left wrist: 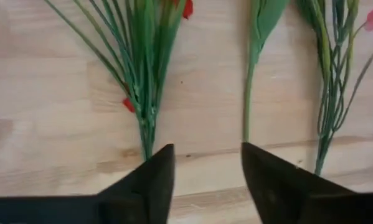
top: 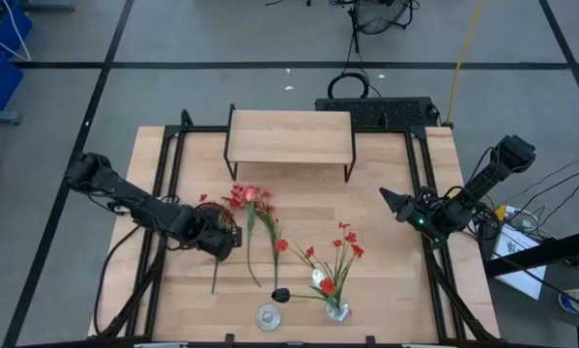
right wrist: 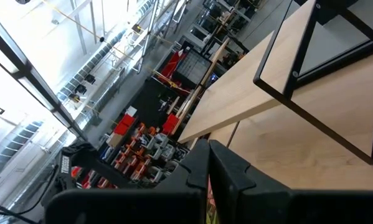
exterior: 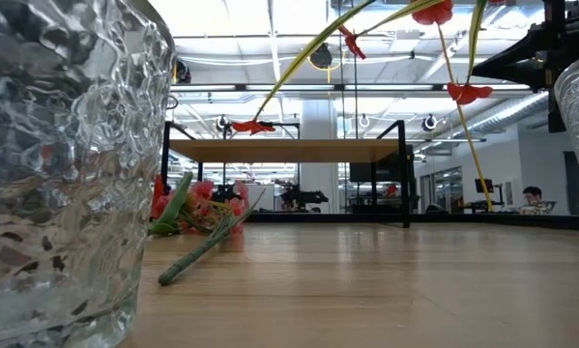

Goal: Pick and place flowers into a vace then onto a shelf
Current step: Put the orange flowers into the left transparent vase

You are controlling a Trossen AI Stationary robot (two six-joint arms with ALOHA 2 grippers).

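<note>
The left gripper hangs low over the surface, jaws parted and empty, stalk ends of loose flowers lying just beyond; the right gripper waits clenched at the far side. The step in hand looks like picking a stem; next the jaws must straddle one stalk and close. One vase already holds red stems. The high view shows that vase and the shelf together; the wrist view alone shows the gap between the jaws.
</note>
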